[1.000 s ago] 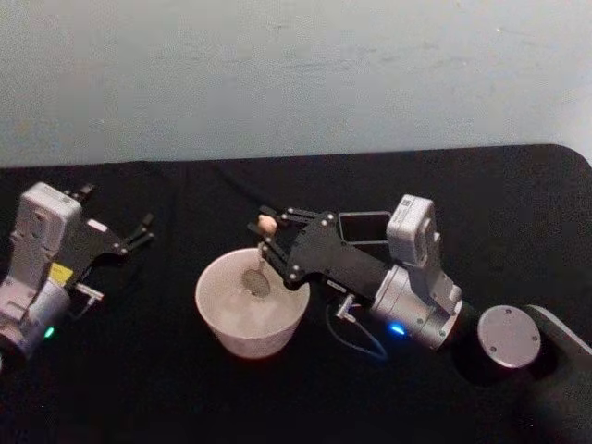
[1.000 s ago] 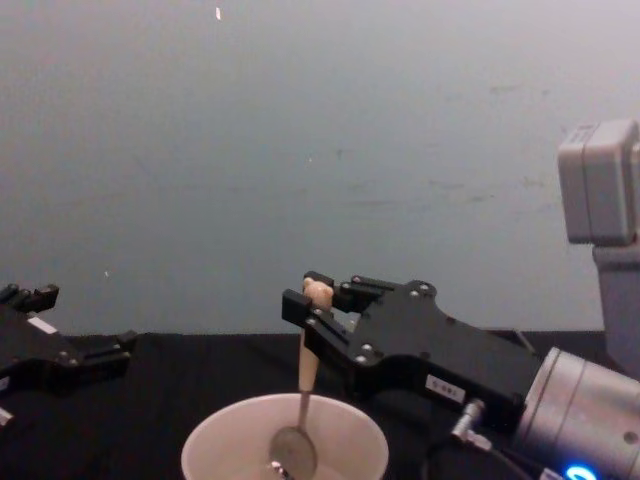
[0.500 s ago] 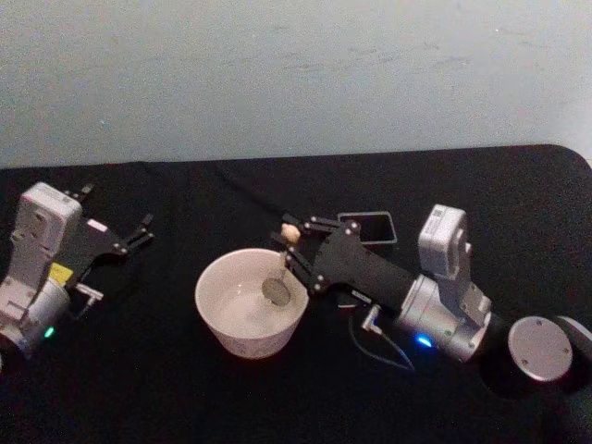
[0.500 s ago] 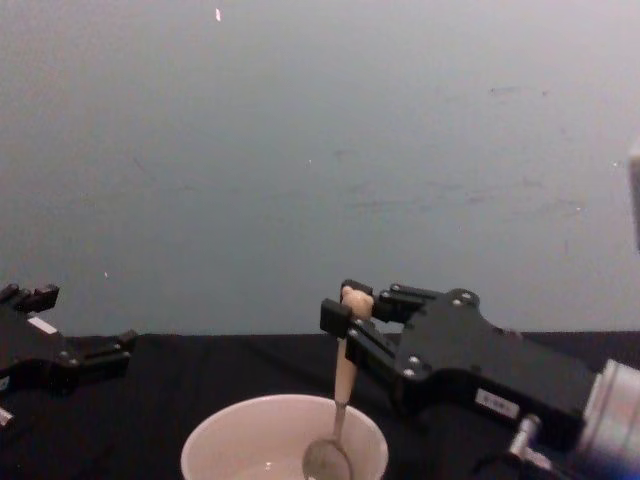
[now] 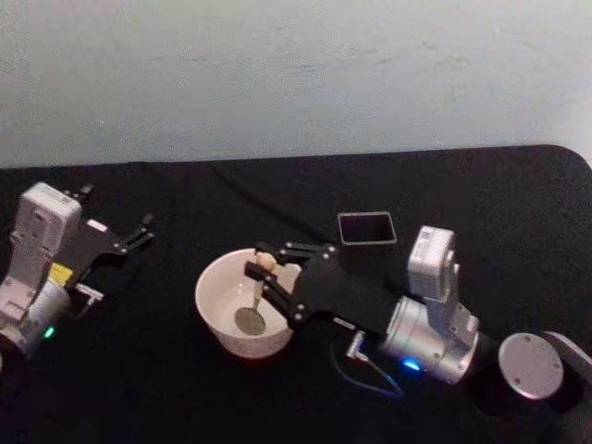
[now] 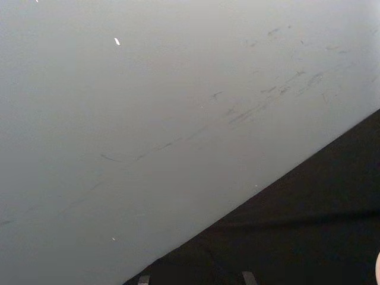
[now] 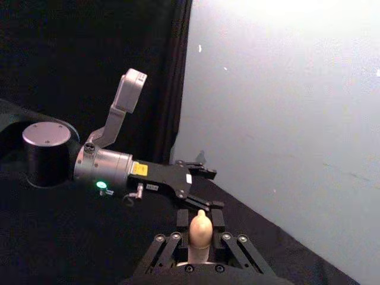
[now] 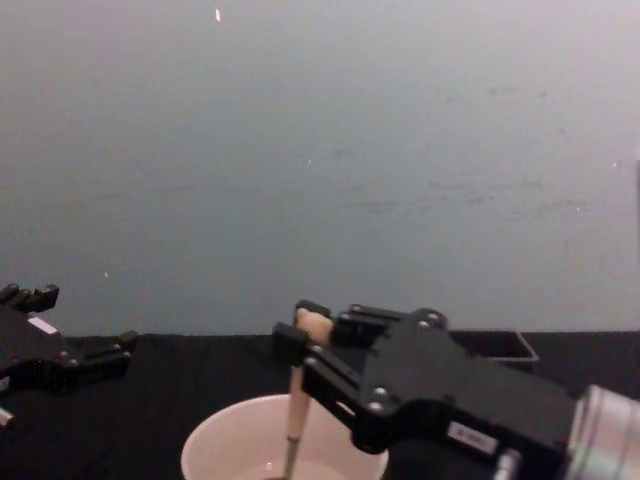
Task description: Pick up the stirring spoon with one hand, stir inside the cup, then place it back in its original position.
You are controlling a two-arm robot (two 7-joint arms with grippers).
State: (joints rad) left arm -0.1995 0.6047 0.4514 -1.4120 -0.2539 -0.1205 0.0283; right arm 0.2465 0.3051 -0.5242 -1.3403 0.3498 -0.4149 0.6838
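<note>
Spoon (image 5: 249,320) in cup (image 5: 222,340), light, stiff, likely slippery, pinched at bear-topped handle by right gripper (image 5: 262,265); left gripper (image 5: 143,231) spread at table's (image 5: 166,388) left edge

We find the cup's (image 5: 205,294) mouth taken up by our right gripper (image 5: 264,265) and the stirring spoon (image 5: 249,320). The holder (image 5: 367,243) stands just behind that arm. Bare black table (image 5: 166,370) lies between cup and our idle left gripper (image 5: 116,213).
</note>
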